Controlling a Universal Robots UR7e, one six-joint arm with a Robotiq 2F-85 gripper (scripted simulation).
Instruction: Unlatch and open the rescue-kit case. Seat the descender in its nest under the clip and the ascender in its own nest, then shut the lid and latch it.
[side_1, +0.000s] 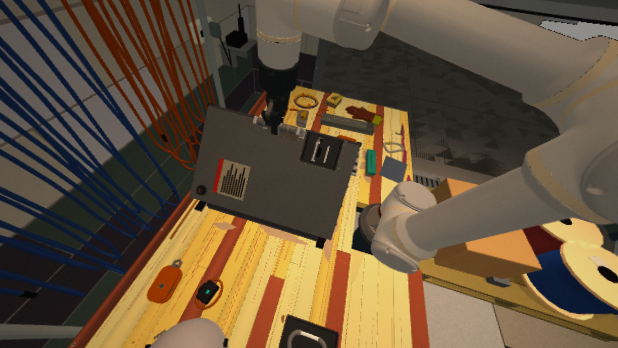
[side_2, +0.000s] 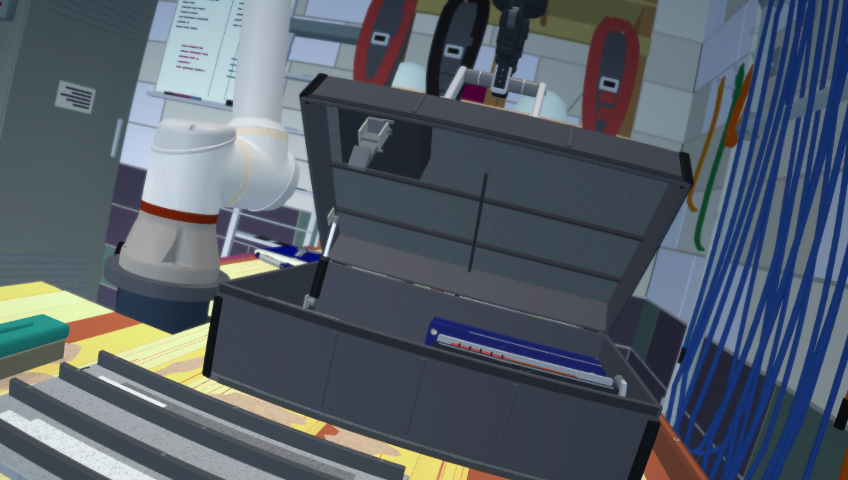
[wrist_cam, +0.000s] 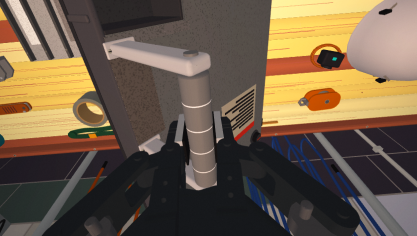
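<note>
The dark grey rescue-kit case (side_2: 428, 380) stands on the yellow bench with its lid (side_1: 275, 175) raised partway over the base. I grip the lid's grey carry handle (wrist_cam: 199, 131) in my gripper (wrist_cam: 199, 140), at the lid's free edge (side_2: 500, 80). A blue nest with a clip bar (side_2: 518, 354) shows inside the base. The orange ascender-like device (side_1: 164, 285) and a small black device on an orange ring (side_1: 208, 292) lie on the bench near the front, apart from the case. A latch plate (side_1: 321, 150) sits on the lid's outer face.
Harnesses hang on the wall behind the case, and blue and orange ropes (side_1: 75, 125) hang along the bench's left side. The robot base (side_2: 178, 226) stands beside the case. Grey rails (side_2: 149, 410), a green block (side_1: 370, 162), tape (wrist_cam: 89, 108) and small tools lie on the bench.
</note>
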